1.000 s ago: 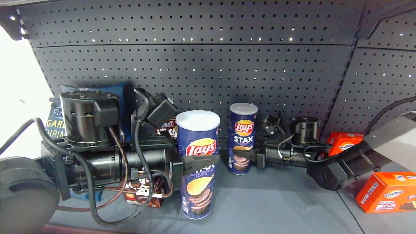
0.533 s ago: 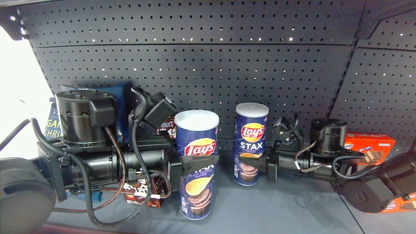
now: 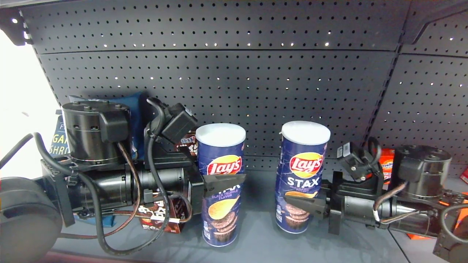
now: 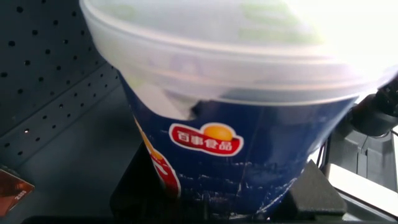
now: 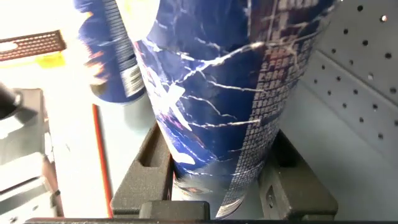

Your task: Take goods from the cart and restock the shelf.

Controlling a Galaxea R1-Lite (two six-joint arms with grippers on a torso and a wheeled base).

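The left pincer is closed on the left can, a tall blue chip tube with a white lid, one dark finger crossing its front at mid-height. In the left wrist view the left pincer clasps the tube's lower body from both sides, under the clear lid of the left can. This can stands upright with its base on the shelf.

The right pincer grips the right can, a matching tube, low on its body. From the right wrist, the right pincer has a finger pressed to each side of the right can, with the left can farther off. The right can is upright near the shelf's front; whether its base touches the shelf I cannot tell. The two cans stand side by side, apart.

A brown snack box lies under the left arm, and a dark blue bag stands behind it. An orange box sits behind the right arm. A perforated back panel closes the shelf.
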